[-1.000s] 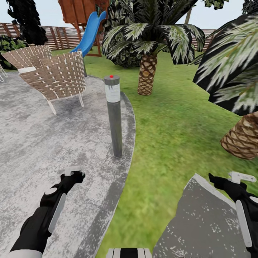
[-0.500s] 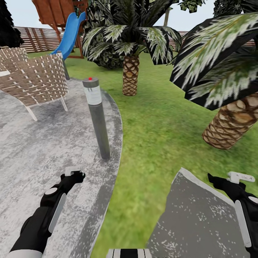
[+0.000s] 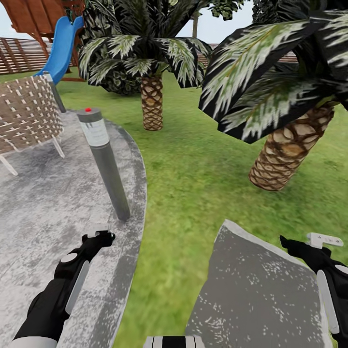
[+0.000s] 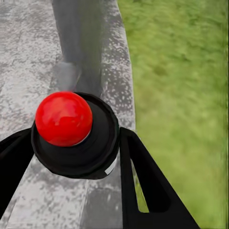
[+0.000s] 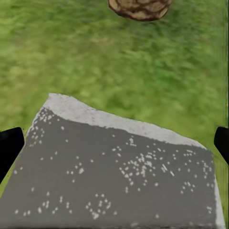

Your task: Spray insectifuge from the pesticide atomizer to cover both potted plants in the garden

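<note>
The pesticide atomizer [image 4: 64,119] shows in the left wrist view as a black cap with a round red button, and my left gripper [image 4: 76,143] is shut on it. From the head camera that gripper [image 3: 99,238] hangs low over the grey paving [image 3: 43,203], close to its curved edge. My right gripper [image 3: 299,244] is open and holds nothing, poised above a grey stepping stone [image 3: 256,290]. Its fingertips [image 5: 12,143] stand wide apart in the right wrist view. The potted plants are out of view.
A tall grey bollard [image 3: 104,159] stands just ahead of my left gripper at the paving's edge. A woven chair [image 3: 26,113] and a blue slide [image 3: 60,48] are far left. Two palms [image 3: 285,154] [image 3: 152,101] rise from the lawn [image 3: 193,169]; a wooden fence [image 3: 19,53] runs behind.
The whole view has swung to the right, so the bollard, chair and palms sit further left in the picture. Both arms keep the same pose, and the left gripper still holds the atomizer.
</note>
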Controlling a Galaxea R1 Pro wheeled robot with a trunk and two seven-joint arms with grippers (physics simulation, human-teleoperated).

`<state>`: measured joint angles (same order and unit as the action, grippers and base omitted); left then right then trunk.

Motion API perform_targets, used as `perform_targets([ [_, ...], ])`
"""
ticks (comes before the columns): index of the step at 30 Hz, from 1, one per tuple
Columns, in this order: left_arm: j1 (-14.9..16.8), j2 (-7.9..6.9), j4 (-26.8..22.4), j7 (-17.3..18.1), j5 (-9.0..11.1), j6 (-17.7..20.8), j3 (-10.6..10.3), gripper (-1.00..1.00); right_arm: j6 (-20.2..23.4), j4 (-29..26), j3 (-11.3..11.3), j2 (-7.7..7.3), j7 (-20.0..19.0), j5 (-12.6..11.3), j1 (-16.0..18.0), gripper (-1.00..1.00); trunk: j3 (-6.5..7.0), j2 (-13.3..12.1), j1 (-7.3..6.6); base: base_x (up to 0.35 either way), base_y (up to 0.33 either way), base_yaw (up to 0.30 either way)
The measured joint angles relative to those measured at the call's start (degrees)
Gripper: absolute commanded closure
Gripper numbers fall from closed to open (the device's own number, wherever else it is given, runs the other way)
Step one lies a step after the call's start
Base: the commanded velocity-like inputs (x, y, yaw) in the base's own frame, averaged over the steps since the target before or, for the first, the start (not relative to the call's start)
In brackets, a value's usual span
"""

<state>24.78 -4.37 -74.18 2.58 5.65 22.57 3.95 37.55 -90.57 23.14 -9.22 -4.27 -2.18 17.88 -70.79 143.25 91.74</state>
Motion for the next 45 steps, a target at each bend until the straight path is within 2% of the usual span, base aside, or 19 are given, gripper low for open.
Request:
perform_targets([
  [45, 0.0, 0.02, 0.0, 0.2, 0.2, 0.0, 0.0, 1.00, 0.4, 0.0, 0.1, -0.21, 0.0, 0.0, 0.0, -1.00, 1.39, 0.0, 0.00, 0.000, 0.000, -0.292],
])
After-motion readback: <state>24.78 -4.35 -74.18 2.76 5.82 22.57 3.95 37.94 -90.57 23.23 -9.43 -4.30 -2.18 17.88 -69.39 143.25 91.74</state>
